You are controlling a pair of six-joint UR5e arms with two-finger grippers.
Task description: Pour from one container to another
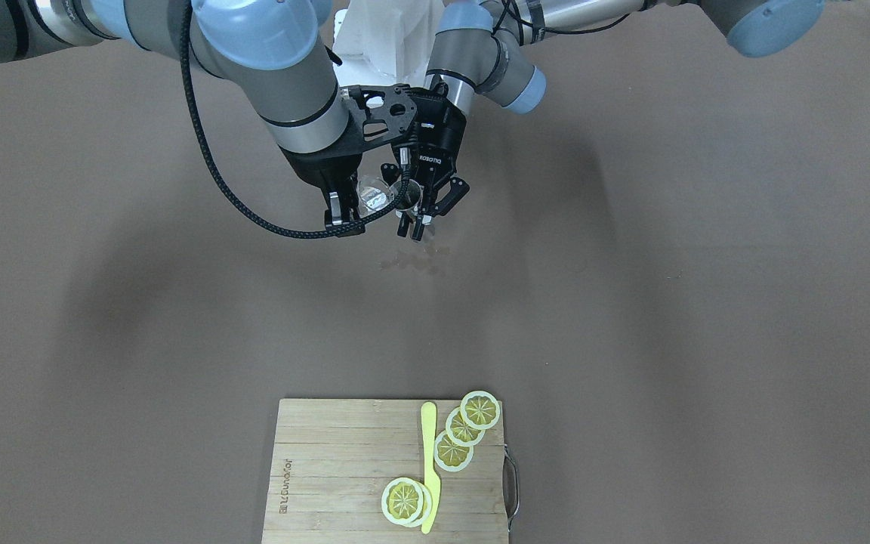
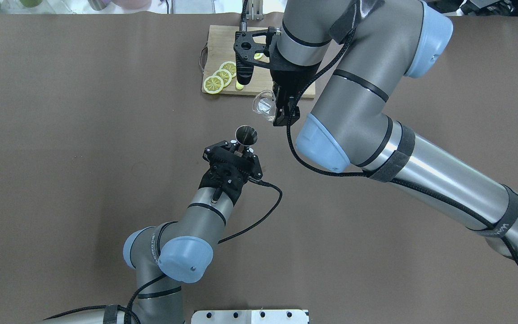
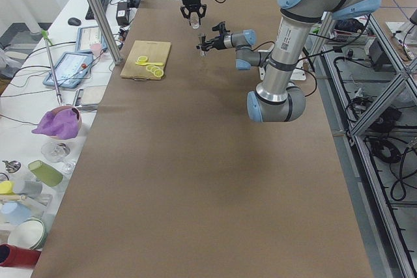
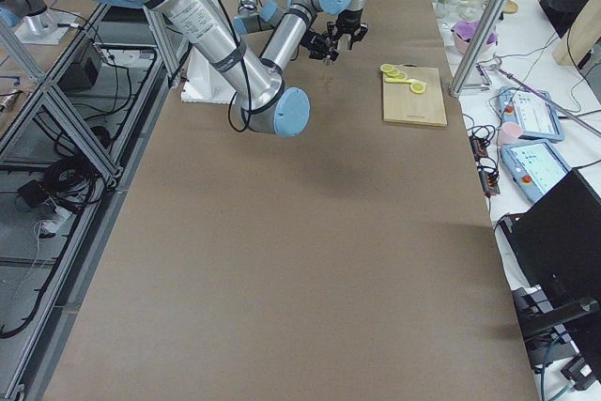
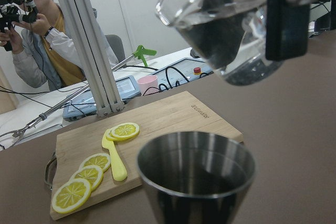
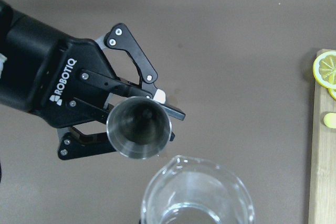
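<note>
My right gripper is shut on the clear glass and holds it tilted in the air, its rim toward the steel jigger. Clear liquid sits in the glass, which hangs just above and behind the jigger in the left wrist view. No stream shows between them. My left gripper is shut on the jigger's waist and holds it upright above the table. From the front, the glass and jigger nearly touch. The right wrist view looks down into the jigger and the glass.
A wooden cutting board with lemon slices and a yellow knife lies past the grippers. Small wet spots mark the brown table under the jigger. A person sits beyond the table's far side.
</note>
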